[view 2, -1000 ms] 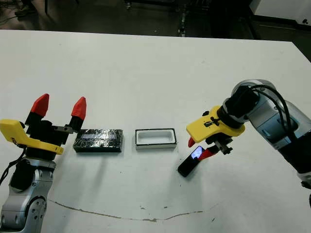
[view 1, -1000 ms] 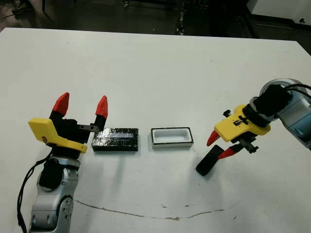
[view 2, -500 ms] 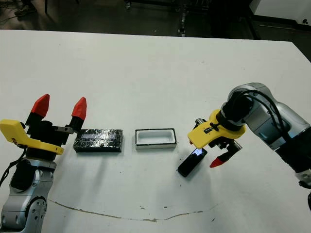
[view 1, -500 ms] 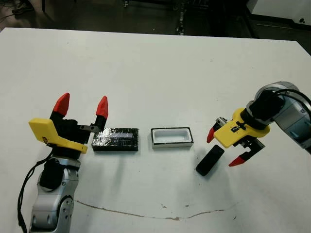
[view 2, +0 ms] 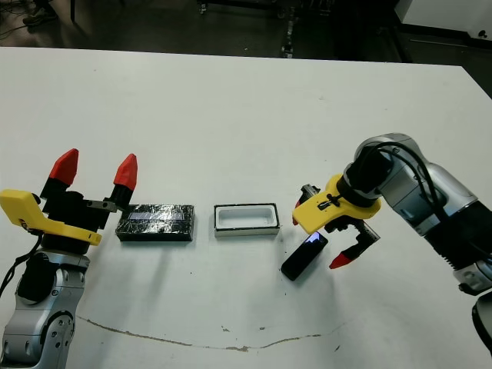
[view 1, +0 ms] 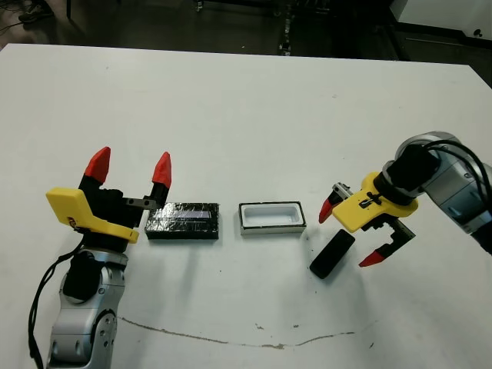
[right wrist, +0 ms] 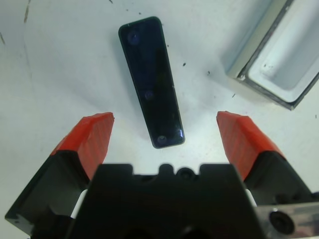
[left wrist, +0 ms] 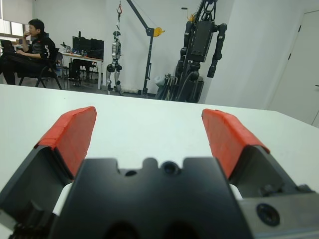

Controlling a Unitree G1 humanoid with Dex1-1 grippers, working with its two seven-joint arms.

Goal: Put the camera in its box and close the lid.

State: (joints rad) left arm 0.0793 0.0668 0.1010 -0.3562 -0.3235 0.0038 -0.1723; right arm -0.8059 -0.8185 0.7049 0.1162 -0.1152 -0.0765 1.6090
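Right hand [view 1: 350,234], spread wide above the slim glossy black camera bar [view 1: 331,254] (lying untouched on the worktop), should descend squarely astride its narrow sides before pinching.

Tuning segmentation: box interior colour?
White inside the box, thin dark rim; clearest in the right wrist view.
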